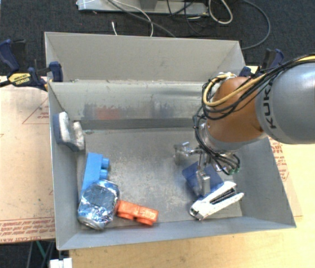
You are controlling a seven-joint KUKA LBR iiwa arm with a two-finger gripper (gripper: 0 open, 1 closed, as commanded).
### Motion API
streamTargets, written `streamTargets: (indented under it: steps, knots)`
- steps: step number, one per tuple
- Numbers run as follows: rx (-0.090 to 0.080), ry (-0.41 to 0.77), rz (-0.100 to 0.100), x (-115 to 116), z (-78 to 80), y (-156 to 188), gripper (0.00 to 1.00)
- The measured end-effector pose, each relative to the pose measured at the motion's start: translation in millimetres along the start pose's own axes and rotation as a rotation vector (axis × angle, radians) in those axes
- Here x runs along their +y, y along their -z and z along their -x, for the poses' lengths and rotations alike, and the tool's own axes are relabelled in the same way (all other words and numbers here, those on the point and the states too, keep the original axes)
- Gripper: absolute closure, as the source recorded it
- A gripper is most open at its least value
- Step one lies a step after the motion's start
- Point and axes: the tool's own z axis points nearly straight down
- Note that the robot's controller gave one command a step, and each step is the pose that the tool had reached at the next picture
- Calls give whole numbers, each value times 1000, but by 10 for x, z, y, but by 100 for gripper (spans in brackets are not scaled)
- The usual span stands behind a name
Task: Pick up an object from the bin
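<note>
The tool [200, 169] is being held low in the right half of the bin [146, 166], directly over a blue object [190, 177]; whether it is open or closed cannot be told. A white stapler [216, 201] is lying just beside. The letters "KU" are being displayed on the arm [296, 105].

Dark carpeted floor [23, 10] (speckled grey) surrounds the setup; black cables [222, 20] trail toward what may be equipment [118, 4].

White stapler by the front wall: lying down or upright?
Lying down: the stapler rests lengthwise on the bin floor, its long side showing to the camera.
</note>
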Motion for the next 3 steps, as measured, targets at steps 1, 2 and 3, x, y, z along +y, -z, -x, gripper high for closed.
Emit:
streamTargets:
  steps: [1, 2, 3]
  knots:
    - [-5, 154, -4, -106, -1, 745, 0]
    - [5, 0, 5, -488, -110, 285, 0]
    - [-7, 524, -2, -109, 39, -9, 0]
